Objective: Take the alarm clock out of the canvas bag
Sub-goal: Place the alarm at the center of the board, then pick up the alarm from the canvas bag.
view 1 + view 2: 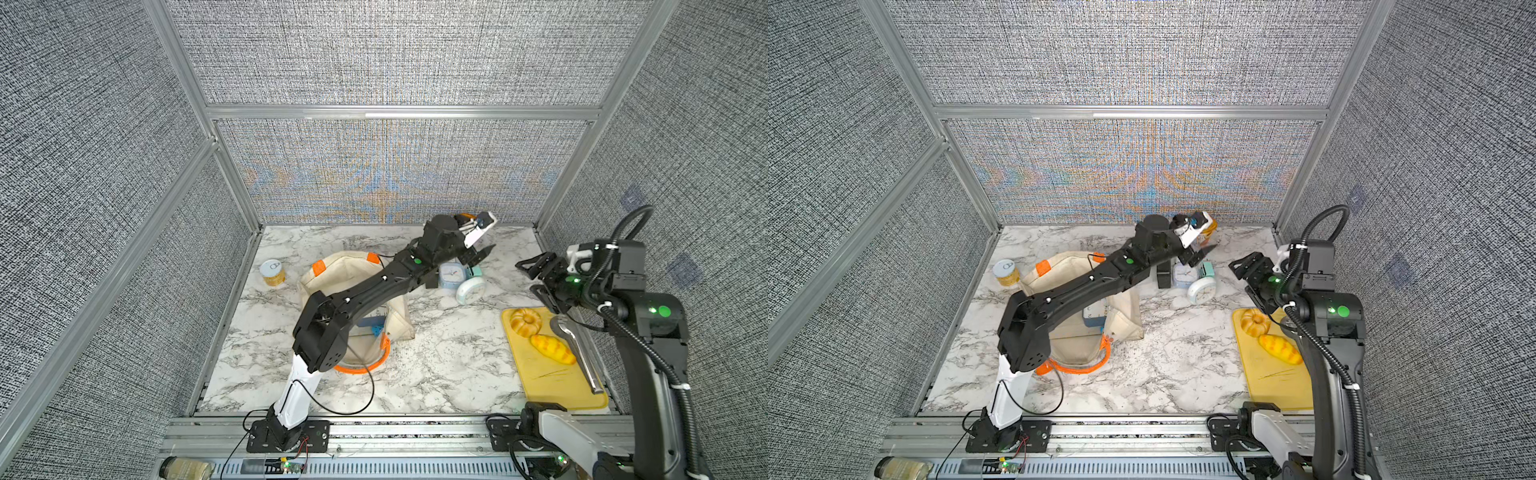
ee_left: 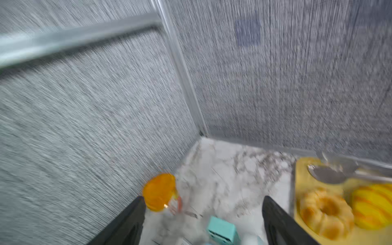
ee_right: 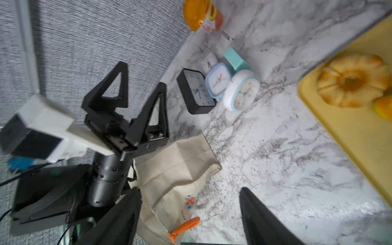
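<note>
While the left gripper (image 3: 142, 74) hangs in the air near the back wall, its two black triangular fingers are spread apart with nothing between them. Just below and beside it, a cluster of small alarm clocks stands on the marble table (image 1: 436, 365): a black rectangular clock (image 3: 197, 91), a blue square clock (image 3: 218, 82) touching it, a round white clock (image 3: 241, 91) rimmed in pale blue, a mint-green clock (image 3: 235, 59) and a small white square clock (image 3: 210, 61) behind them. All five are outside the canvas bag (image 3: 176, 165).

That bag lies slumped on the table beneath the left arm, its mouth toward the front edge and an orange handle (image 1: 1084, 368) curled in front of it. In a top view, a blue-and-white item (image 1: 1094, 316) that looks like another clock sits inside the open mouth.

To the right, the right gripper (image 3: 191, 189) floats above the table, fingers also spread wide and empty, pointing toward the clocks.

Beyond these, an orange-lidded jar (image 3: 195, 12) stands by the back wall. A yellow cutting board (image 1: 552, 382) at the right edge carries a ring-shaped bun (image 1: 525, 321), a yellow loaf (image 1: 552, 349) and metal tongs (image 1: 575, 353). A lidded can (image 1: 272, 273) stands left of the bag.
</note>
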Tool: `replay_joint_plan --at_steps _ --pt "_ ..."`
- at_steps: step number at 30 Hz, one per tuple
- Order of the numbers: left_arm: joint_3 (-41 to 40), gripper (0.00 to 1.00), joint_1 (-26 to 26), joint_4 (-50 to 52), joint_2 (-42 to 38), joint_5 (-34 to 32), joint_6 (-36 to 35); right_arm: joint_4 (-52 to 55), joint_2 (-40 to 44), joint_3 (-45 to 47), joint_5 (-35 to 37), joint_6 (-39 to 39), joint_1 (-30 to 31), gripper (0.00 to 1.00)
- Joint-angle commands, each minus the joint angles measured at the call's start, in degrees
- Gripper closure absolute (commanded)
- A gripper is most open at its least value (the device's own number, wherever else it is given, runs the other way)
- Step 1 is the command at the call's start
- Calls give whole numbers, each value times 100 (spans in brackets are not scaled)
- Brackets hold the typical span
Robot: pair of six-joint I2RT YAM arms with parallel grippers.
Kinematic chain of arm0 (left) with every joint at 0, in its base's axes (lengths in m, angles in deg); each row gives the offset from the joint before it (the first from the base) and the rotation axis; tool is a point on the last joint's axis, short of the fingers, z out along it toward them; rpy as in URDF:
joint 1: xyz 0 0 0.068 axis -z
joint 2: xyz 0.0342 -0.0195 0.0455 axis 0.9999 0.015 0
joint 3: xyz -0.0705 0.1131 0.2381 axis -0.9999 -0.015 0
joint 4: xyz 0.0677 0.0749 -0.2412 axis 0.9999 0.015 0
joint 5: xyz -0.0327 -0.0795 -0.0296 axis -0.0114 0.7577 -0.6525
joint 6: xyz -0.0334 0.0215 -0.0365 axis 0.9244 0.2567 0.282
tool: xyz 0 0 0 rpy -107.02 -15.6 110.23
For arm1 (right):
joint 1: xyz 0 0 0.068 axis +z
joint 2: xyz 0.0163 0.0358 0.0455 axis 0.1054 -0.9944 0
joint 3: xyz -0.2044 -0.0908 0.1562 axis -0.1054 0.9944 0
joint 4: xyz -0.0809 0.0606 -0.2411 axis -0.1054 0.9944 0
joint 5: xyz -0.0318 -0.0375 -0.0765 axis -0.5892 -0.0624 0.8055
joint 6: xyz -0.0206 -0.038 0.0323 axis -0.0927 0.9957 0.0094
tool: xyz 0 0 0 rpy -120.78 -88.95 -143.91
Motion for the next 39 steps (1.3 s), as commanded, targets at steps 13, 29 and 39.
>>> replay_joint_plan --at_steps 13,29,39 --pt "275 16 -1073 7035 -3385 -3210 4260 368 -2792 -3082 1968 2148 4730 24" --pt "-4205 17 -1545 5947 -4853 -902 6784 -78 -3532 -2110 2944 1602 5428 22" --pt "-5498 18 -1774 4828 -4688 -1184 8051 -399 -4406 -2089 2940 1479 5636 23"
